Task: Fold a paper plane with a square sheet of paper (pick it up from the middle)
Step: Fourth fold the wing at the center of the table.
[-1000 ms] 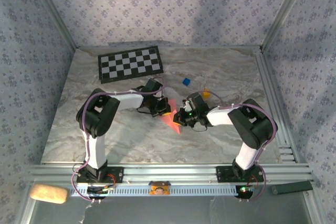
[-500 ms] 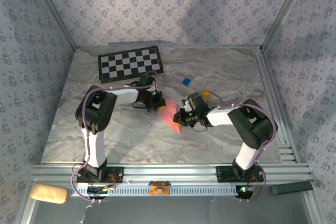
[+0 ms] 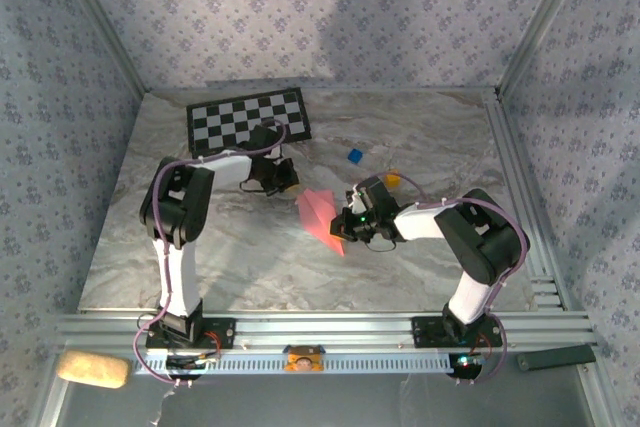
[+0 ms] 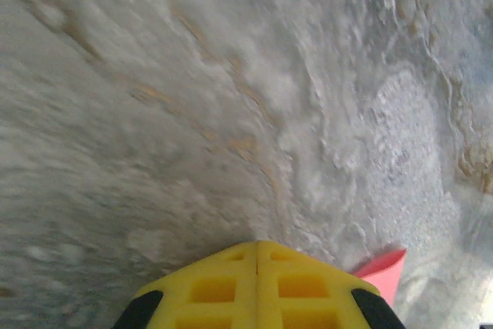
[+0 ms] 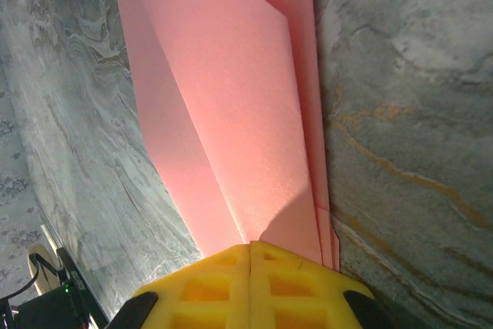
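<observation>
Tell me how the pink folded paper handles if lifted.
The paper plane looks thin, so probably very light. Its stacked folds likely stiffen it lengthwise, though the free tip may droop. Pinched in the right tool, it could crumple.

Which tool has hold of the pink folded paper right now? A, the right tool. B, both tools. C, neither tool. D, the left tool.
A: in the right wrist view the paper plane runs straight into the shut right tool, while the left tool is shut on nothing, with just a pink corner beside it.
</observation>
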